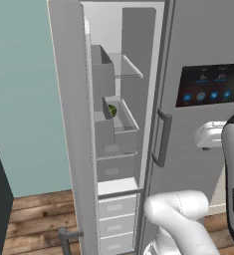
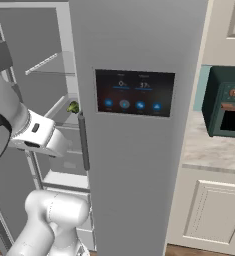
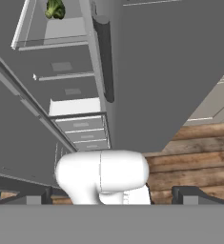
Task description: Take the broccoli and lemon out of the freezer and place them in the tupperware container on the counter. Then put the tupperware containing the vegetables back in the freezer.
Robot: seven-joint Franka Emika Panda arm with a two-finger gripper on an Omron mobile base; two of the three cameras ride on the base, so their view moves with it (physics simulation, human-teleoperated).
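Grey steel fills your left base view: the freezer (image 1: 198, 35) stands with its left door swung open, baring the broccoli (image 1: 112, 110) on a shelf for reaching. In the right base view, broccoli (image 2: 72, 107) peeks past the door edge; the display's writing is unreadable. In the hand view, your gripper (image 3: 111, 195) is spread wide, empty, well short of the broccoli (image 3: 55, 8).

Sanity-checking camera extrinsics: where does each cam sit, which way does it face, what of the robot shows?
Left base view: behind-left, facing the open freezer; white arm at lower right.
Right base view: behind-right, facing the display panel, toaster oven and counter; arm at lower left.
Hand view: on the hand, facing down the freezer front; gripper fingertips apart.
All three share the broccoli on a shelf.
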